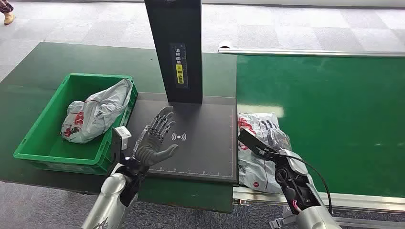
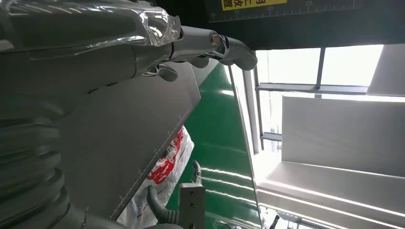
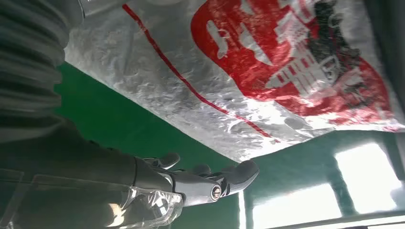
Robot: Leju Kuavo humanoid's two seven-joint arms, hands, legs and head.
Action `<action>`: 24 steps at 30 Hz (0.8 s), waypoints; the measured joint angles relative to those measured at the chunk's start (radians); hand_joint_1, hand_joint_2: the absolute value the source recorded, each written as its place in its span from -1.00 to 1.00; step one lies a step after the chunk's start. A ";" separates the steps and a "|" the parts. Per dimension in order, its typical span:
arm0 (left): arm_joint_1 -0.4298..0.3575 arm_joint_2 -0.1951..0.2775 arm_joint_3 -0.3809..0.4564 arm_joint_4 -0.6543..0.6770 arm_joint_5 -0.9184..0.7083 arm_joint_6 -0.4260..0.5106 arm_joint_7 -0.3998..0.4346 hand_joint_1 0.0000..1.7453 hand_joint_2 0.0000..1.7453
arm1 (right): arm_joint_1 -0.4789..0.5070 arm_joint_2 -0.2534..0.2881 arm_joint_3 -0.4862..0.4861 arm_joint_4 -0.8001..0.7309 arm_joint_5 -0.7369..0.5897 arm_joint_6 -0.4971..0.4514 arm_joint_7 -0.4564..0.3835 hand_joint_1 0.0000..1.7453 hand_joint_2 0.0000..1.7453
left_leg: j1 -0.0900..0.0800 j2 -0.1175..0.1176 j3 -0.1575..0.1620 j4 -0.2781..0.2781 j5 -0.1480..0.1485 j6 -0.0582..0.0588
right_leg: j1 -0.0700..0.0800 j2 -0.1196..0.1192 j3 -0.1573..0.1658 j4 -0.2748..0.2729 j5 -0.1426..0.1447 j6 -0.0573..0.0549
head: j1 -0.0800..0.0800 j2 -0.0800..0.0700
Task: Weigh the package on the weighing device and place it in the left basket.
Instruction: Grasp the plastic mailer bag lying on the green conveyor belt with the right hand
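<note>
Step in hand, as judged: pickup, package not yet weighed. Green basket [image 1: 36, 148], holding earlier bag [image 1: 93, 114], sits beyond left hand [image 1: 155, 138]; its fingers spread, empty, over scale plate [image 1: 205, 148]. Package [image 1: 255, 152] lies on green belt [image 1: 334, 119], under right hand [image 1: 267, 138]; fingers splayed, no grip visible. Next: close fingers, lift onto plate.

Left hand [image 1: 155, 140] and right hand [image 1: 267, 138] both open-fingered.
</note>
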 joint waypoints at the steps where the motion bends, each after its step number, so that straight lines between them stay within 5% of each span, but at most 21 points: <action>1: 0.000 0.000 0.000 0.000 0.001 0.001 0.000 -1.00 1.00 | -0.002 0.000 0.000 0.005 0.013 0.001 0.008 -1.00 1.00 | 0.000 0.000 0.000 0.000 0.000 0.000 | 0.000 0.000 0.000 0.000 0.000 0.000 | 0.000 0.000; 7: 0.001 0.000 0.000 0.000 0.004 0.011 -0.002 -1.00 1.00 | -0.037 -0.001 0.001 0.086 0.141 0.040 0.088 -1.00 1.00 | 0.000 0.000 0.000 0.000 0.000 0.000 | 0.000 0.000 0.000 0.000 0.000 0.000 | 0.000 0.000; 14: -0.002 -0.003 -0.001 0.000 -0.033 0.036 -0.017 -1.00 1.00 | -0.076 -0.006 -0.010 0.179 0.109 0.186 -0.030 -1.00 1.00 | 0.000 0.000 0.002 0.000 0.000 0.000 | 0.000 0.000 0.001 0.000 0.000 0.000 | 0.000 0.000; 18: -0.007 -0.007 -0.002 0.000 -0.035 0.036 -0.019 -1.00 1.00 | -0.090 -0.007 -0.014 0.202 0.094 0.221 -0.073 0.84 1.00 | 0.000 0.001 0.002 0.000 0.000 0.000 | 0.000 0.000 0.002 0.000 0.000 0.000 | 0.000 0.000; 19: -0.008 -0.008 -0.002 0.001 -0.032 0.034 -0.020 -1.00 1.00 | -0.094 -0.008 -0.015 0.206 0.088 0.237 -0.093 0.98 1.00 | 0.000 0.002 0.003 0.000 0.000 0.000 | 0.000 0.000 0.002 0.000 0.000 0.000 | 0.000 0.000; 24: -0.008 -0.006 -0.001 0.001 -0.016 0.023 -0.022 -1.00 1.00 | -0.118 -0.015 -0.005 0.216 0.034 0.335 -0.236 1.00 1.00 | 0.000 0.005 0.005 0.000 0.000 0.000 | 0.000 0.003 0.004 0.000 0.000 0.000 | 0.000 0.000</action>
